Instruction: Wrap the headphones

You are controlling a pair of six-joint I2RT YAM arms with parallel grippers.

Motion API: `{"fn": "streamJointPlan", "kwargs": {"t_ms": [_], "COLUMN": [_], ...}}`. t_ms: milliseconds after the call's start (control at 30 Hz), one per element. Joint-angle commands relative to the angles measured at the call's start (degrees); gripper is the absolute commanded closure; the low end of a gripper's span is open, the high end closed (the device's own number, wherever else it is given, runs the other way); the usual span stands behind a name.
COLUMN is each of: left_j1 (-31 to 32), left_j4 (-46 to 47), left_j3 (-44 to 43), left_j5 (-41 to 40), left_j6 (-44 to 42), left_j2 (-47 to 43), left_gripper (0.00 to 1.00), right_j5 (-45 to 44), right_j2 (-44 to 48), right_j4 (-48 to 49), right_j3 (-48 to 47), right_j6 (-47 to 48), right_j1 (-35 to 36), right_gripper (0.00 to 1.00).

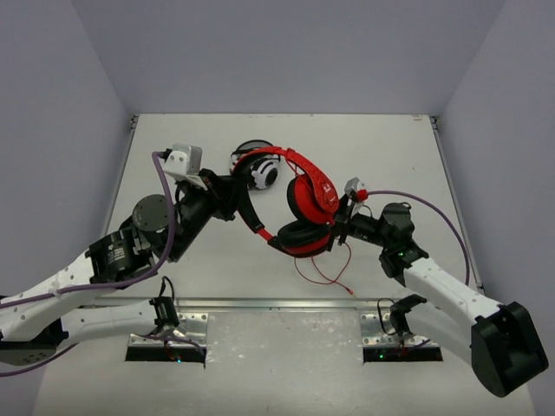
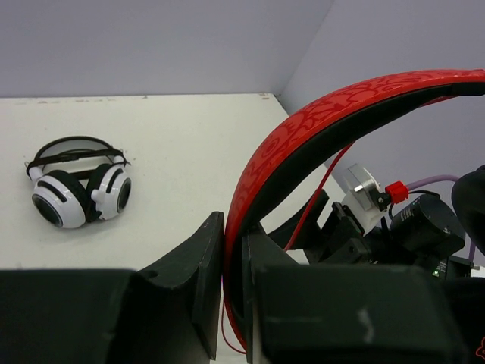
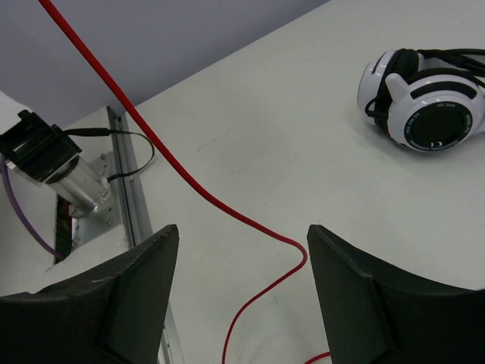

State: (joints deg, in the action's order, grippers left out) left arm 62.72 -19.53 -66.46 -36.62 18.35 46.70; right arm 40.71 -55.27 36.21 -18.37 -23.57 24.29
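Red headphones (image 1: 314,195) are near the middle of the table (image 1: 390,147). The left gripper (image 2: 233,265) is clamped on their red headband (image 2: 303,133). The right gripper (image 3: 242,254), beside the ear cups, is spread wide and holds nothing (the thin red cable (image 3: 189,178) trails past it). White-and-black headphones (image 1: 257,170) lie behind.

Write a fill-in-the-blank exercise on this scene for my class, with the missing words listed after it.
1. The left gripper is shut on the headphones' red ____.
2. The right gripper is ____ and holds nothing.
3. The thin cable trailing onto the table is coloured ____.
4. The other headphones, lying on the table, are black and ____.

Missing words: headband; open; red; white.
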Motion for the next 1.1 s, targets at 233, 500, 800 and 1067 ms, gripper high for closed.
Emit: {"fn": "streamJointPlan", "kwargs": {"t_ms": [233,500,800,1067], "left_j1": [0.6,0.6,0.5,0.6], "left_j4": [7.8,10.7,14.2,22.6], "left_j3": [-3.5,-3.2,-3.2,0.9], "left_j5": [1.6,2.0,0.1,-11.8], "left_j6": [2.8,4.5,7.4,9.6], "left_j2": [0.2,0.8,1.6,1.7], "left_gripper": [1.0,1.0,1.0,0.99], "right_j5": [-3.3,0.7,3.2,0.5], "right_j2": [-2.0,-7.6,-13.0,-10.9], "right_j4": [4.9,11.9,25.9,33.9], "right_j3": [0.1,0.5,2.6,6.7], "right_j6": [2.1,-0.9,-8.6,-14.4], "right_j1": [0.2,0.2,1.0,9.0], "right_gripper": [0.43,0.82,0.99,0.98]}}
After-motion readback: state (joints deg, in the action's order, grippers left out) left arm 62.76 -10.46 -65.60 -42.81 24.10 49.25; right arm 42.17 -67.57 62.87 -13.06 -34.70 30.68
